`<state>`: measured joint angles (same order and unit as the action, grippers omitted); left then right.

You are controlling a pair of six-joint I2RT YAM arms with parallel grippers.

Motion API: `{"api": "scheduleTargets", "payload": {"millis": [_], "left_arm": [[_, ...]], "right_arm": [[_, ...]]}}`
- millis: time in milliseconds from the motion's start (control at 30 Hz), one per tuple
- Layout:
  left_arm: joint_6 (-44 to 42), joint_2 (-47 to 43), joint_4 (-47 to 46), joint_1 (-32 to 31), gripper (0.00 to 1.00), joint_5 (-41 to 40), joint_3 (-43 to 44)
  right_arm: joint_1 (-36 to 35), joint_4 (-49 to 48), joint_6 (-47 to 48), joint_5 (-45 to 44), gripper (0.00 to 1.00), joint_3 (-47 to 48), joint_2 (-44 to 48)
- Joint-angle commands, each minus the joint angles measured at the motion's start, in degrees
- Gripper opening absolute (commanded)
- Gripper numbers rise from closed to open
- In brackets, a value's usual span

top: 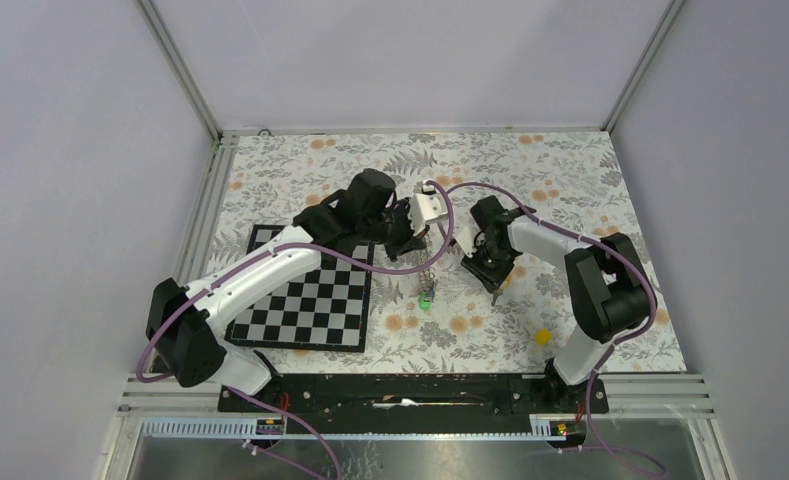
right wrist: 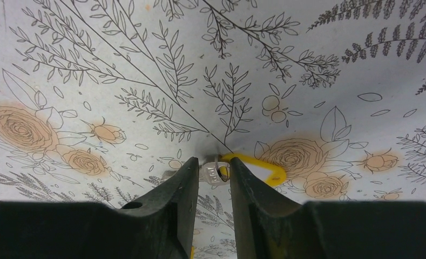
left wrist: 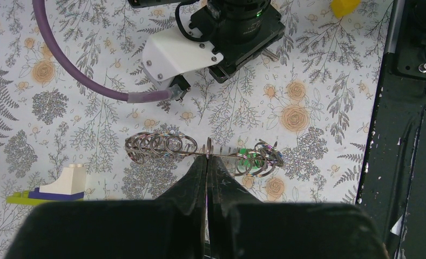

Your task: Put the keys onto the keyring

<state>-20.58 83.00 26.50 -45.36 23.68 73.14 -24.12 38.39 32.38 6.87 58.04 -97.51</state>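
My left claw pinches the keyring. My right claw, narrow, straddles the yellow key on the bench; gripping or not, I cannot tell.

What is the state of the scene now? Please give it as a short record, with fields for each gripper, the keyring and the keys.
left gripper: shut on the keyring, gripping near its middle
keyring load: a green key among its loops
right gripper: open, jaws on either side of the yellow-headed key
yellow-headed key: lying on the table, not on the keyring
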Motion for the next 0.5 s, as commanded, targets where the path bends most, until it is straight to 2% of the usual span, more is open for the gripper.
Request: {"api": "scheduleTargets", "payload": {"millis": [0,267,467], "left_arm": [[-0.59,-2.49,-2.86,0.19,0.0,0.39,1.82],[-0.65,-2.58,-2.86,0.19,0.0,0.4,1.57],[-0.78,-2.66,-2.86,0.19,0.0,0.36,1.38]], "right_arm": [[-0.73,0.8,0.89,-0.6,0.34,2.3,-1.08],[-0.75,0.92,1.05,-0.33,0.15,2.76,-1.49],[-0.76,0.91,1.78,0.13,0.07,3.04,0.84]]}}
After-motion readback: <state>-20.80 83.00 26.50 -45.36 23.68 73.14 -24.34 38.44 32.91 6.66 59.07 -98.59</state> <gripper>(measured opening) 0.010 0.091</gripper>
